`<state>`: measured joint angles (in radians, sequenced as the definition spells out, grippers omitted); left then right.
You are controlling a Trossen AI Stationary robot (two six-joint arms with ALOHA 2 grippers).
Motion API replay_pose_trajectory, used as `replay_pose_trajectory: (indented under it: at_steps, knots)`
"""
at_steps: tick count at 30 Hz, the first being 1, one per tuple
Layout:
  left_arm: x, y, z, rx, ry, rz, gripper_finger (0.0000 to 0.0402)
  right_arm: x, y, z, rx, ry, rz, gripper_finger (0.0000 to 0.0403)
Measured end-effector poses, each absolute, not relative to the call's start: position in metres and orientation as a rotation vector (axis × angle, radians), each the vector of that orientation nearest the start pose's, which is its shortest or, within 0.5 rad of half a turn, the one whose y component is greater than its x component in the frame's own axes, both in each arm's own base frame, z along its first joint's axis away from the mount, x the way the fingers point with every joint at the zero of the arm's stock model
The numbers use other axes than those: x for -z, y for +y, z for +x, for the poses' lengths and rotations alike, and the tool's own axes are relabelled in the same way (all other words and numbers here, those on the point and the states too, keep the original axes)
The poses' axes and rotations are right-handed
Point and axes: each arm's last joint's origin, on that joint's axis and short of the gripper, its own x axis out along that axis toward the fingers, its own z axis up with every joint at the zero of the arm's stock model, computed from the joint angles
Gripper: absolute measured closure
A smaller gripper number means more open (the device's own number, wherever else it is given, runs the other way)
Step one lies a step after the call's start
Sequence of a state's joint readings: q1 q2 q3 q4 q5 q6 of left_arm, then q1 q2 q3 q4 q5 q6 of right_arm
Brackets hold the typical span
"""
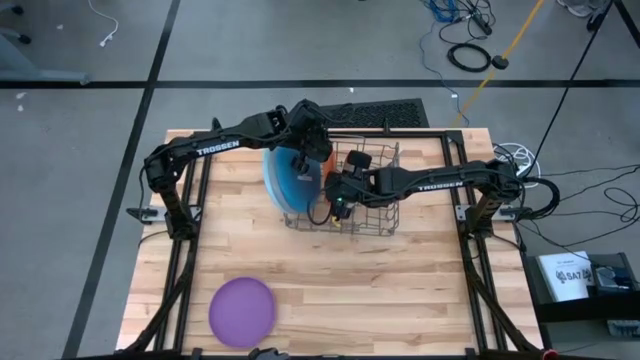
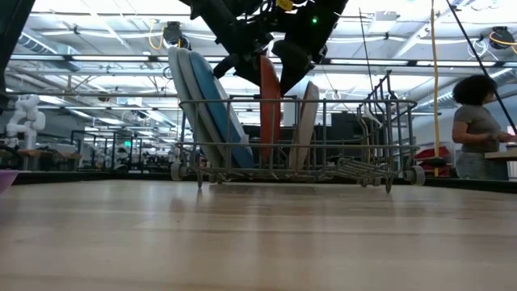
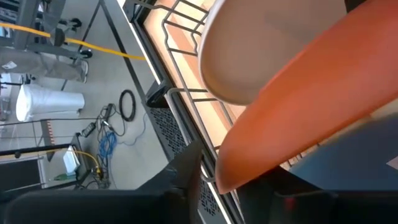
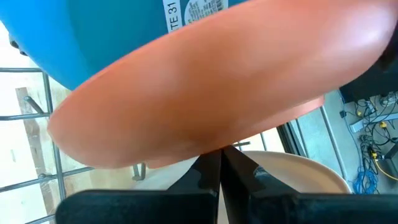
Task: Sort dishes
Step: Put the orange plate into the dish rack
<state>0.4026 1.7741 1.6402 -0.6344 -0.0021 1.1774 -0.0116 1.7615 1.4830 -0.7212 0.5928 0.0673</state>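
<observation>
A grey wire dish rack (image 1: 345, 190) stands mid-table. Large light blue and darker blue plates (image 2: 206, 105) lean on edge in its left slots. The orange plate (image 2: 269, 105) stands upright beside them, and the off-white plate (image 2: 303, 125) leans to its right. The purple plate (image 1: 242, 310) lies flat near the table's near-left corner. My left gripper (image 1: 312, 152) is over the rack's far-left part, shut on the orange plate's top. My right gripper (image 1: 340, 192) is shut just right of that plate. My left gripper holds the orange plate by its upper rim (image 3: 221, 177), pinched between the two fingers (image 3: 186, 174), which come from above, slanting in from the table's left. The plate stands upright on edge in the rack. My right gripper's shut fingertips (image 4: 211, 165) reach the orange plate's rim (image 4: 205, 146). The plate hides the tips, so I cannot tell whether they touch.
The rack's right half (image 1: 375, 205) holds no plates. Bare wood lies between the rack and the table's near edge (image 1: 400, 300). Cables lie on the floor beyond the far edge. A person (image 2: 477, 121) stands in the room behind the table.
</observation>
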Motion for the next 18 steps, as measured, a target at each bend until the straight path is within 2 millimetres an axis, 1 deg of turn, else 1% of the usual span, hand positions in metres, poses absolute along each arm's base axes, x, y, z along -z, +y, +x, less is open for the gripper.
replay_pose_trajectory:
  at_steps: [4, 8, 14, 18]
  knots:
    - [-0.322, 0.153, 0.363, 0.099, 0.884, 0.955, 0.0284, -0.276, -0.02, 0.371, 0.584, 0.951, -0.231, 0.0403]
    - [-0.322, 0.15, 0.364, 0.074, 0.903, 0.953, 0.0267, -0.276, -0.021, 0.371, 0.585, 0.952, -0.231, 0.0403]
    - [-0.322, 0.148, 0.364, 0.037, 0.939, 0.973, 0.0263, -0.276, -0.021, 0.371, 0.587, 0.953, -0.233, 0.0403]
    - [-0.319, 0.144, 0.362, 0.071, 0.977, 0.961, 0.0262, -0.276, -0.021, 0.371, 0.586, 0.953, -0.233, 0.0403]
